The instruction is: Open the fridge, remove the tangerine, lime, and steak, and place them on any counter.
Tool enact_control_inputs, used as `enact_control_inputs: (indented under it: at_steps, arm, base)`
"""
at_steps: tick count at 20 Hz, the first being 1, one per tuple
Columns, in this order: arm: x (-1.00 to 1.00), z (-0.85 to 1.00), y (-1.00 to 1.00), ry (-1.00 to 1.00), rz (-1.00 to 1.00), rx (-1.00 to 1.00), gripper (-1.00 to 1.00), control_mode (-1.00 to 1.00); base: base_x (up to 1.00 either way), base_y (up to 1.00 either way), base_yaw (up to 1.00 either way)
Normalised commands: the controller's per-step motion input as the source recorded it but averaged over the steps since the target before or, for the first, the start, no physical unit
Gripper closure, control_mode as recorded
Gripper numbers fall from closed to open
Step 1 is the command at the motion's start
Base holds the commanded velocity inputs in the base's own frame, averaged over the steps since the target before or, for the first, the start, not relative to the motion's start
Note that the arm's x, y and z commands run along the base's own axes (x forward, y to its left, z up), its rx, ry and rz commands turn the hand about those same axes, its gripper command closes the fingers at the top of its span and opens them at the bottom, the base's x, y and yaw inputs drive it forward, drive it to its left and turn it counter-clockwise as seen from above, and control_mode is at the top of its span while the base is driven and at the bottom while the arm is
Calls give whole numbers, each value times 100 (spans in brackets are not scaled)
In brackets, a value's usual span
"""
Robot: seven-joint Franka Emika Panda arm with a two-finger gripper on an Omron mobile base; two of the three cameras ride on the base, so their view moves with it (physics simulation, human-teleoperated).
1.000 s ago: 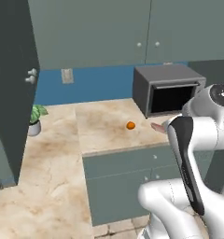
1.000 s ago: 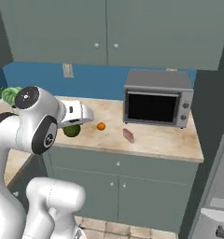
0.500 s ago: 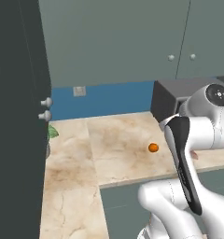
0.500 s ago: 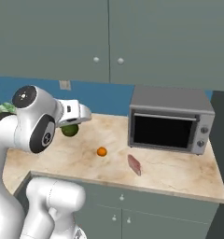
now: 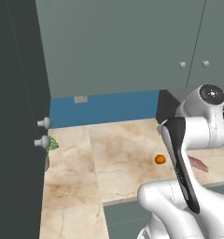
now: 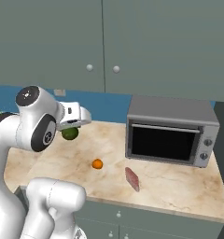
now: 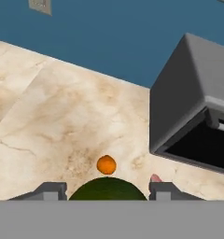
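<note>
Lime (image 6: 70, 133) is clamped in the gripper (image 7: 107, 190), hanging above the counter (image 5: 114, 149) toward its front edge, left of the tangerine (image 6: 97, 164) and steak (image 6: 132, 179) already lying mid-counter. Best bet: lower straight until it touches, then release, so it doesn't roll. Plenty of bare top on the left; microwave (image 6: 171, 130) blocks the right, front edge is close.
</note>
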Motion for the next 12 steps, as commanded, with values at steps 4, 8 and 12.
enact_control_inputs:
  at_steps: [4,8,12]
  arm:
    - [33,-75,17,29,10,-1,100,-100]
    - [56,-73,11,26,14,0,100,-100]
    - [55,-79,11,18,17,0,100,-100]
  base:
    - [0,0,0]
    - [0,0,0]
    - [0,0,0]
